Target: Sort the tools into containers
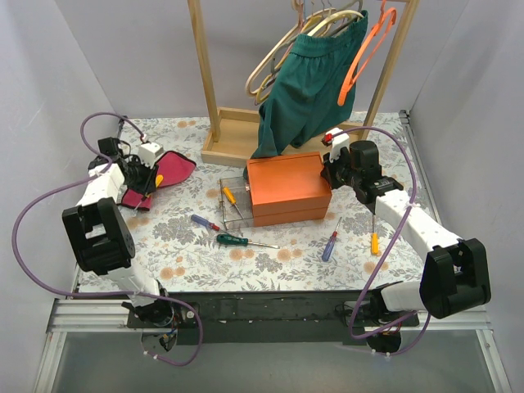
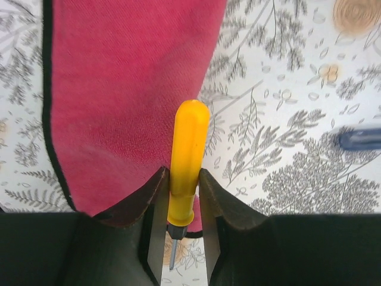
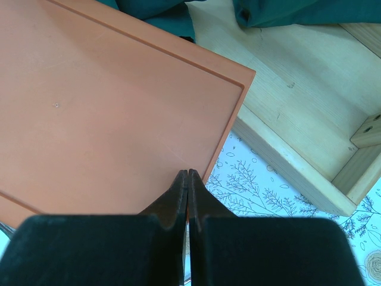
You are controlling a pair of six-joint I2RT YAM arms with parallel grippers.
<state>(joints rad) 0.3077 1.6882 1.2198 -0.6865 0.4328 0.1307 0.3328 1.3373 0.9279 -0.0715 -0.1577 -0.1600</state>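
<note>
Yellow screwdriver (image 2: pixel 189 143), pinched near its handle's shaft end by your left jaws (right jaws closed, empty): may pivot or slip as you lift.

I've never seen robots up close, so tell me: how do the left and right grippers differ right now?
The left gripper pinches a yellow screwdriver by its handle; the right gripper is shut on nothing. The left one sits over a red cloth; the right one is at the edge of the orange box. Both are dark and two-fingered.
</note>
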